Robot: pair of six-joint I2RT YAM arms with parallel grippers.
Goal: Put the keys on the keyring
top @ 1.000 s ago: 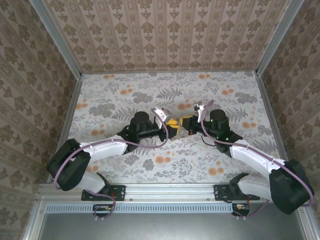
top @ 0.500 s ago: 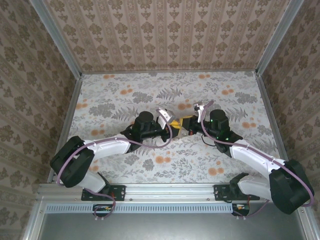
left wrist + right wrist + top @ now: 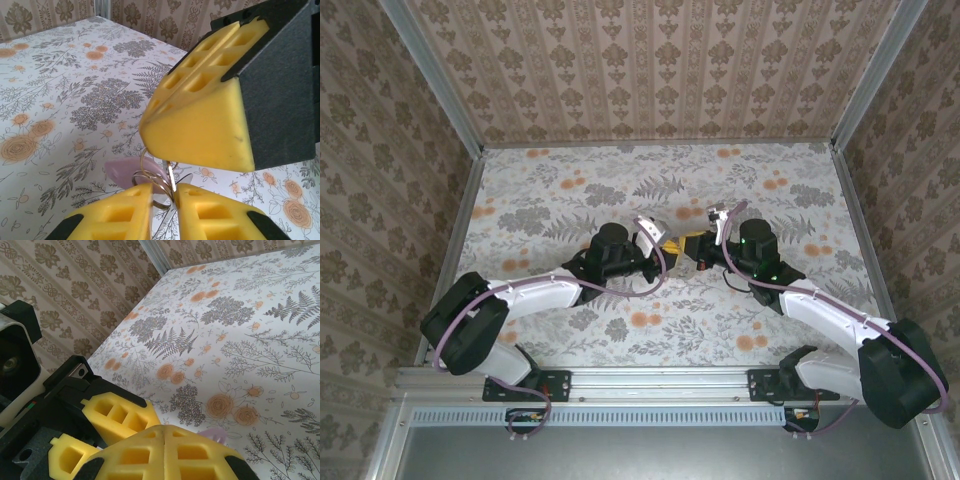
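Note:
My two grippers meet tip to tip above the middle of the table, the left gripper (image 3: pixel 667 247) against the right gripper (image 3: pixel 693 243). In the left wrist view my left gripper (image 3: pixel 163 192) is slightly open around the keyring (image 3: pixel 150 175), here a thin silvery wire loop whose coils sit in the narrow gap. Just behind the loop is the key's pinkish-purple head (image 3: pixel 126 171). The right gripper's yellow fingers hold the loop's top. In the right wrist view my right gripper (image 3: pixel 165 432) is shut, and the key's head (image 3: pixel 216 435) pokes out past its tips.
The floral-patterned table (image 3: pixel 570 190) spreads on all sides of the grippers. Patterned walls (image 3: pixel 650 70) with metal corner posts close it at the back and both sides. The left gripper's black body and yellow finger (image 3: pixel 117 412) crowd the right wrist's near left.
The left arm has moved only slightly and its gripper has closed further, its fingers up against the right gripper. The right arm has stayed almost still.

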